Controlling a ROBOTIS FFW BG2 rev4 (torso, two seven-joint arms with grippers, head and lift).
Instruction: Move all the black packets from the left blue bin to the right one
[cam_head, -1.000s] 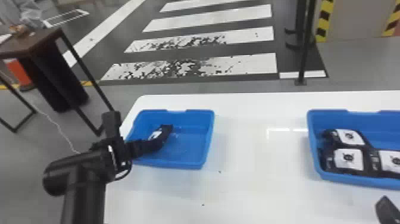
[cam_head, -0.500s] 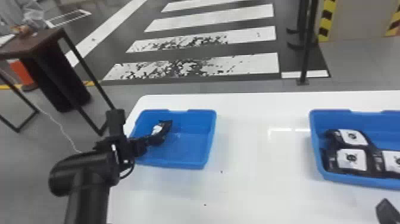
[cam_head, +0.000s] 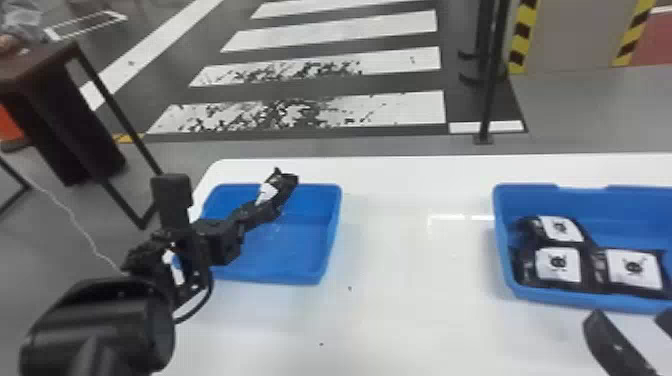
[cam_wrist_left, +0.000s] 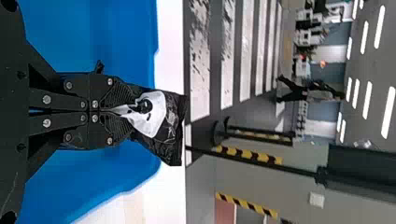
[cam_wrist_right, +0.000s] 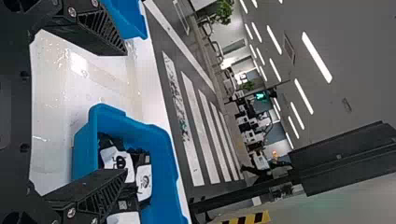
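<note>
Black film, creased and slightly shiny, makes up the packet (cam_wrist_left: 173, 122) that we have clamped by one end between the ridged fingertips of the left gripper (cam_wrist_left: 122, 113). It is tilted above the left blue bin (cam_head: 300, 262), its free end reaching toward the far rim. The likeliest trouble, we think, is a slip: the grip takes in only one end, the white label is puckered at the pinch, and loose film may slide or twist if we swing quickly. Should we cross too low, the drooping packet or the fingers could catch the left bin's right wall, or the left wall of the right blue bin (cam_head: 620, 212). Letting go too early would drop it on the white table (cam_head: 415, 320) between the two.

At the right bin, three packets lie close together: one at the far left (cam_head: 560, 228), one near left (cam_head: 559, 265), one further right (cam_head: 634, 272). A careless release there could leave ours perched on the pile or against the wall. The right gripper (cam_wrist_right: 123, 112), its fingers wide apart, stands by the near side of that bin, so we would watch for the arms crowding each other.

Both bins look like smooth moulded plastic, with rounded corners and stepped rims. The tabletop is flat and glossy enough to throw glare. Against the packets' soft, pillowy bodies, the right gripper's fingers are rigid wedges with slatted sides.
</note>
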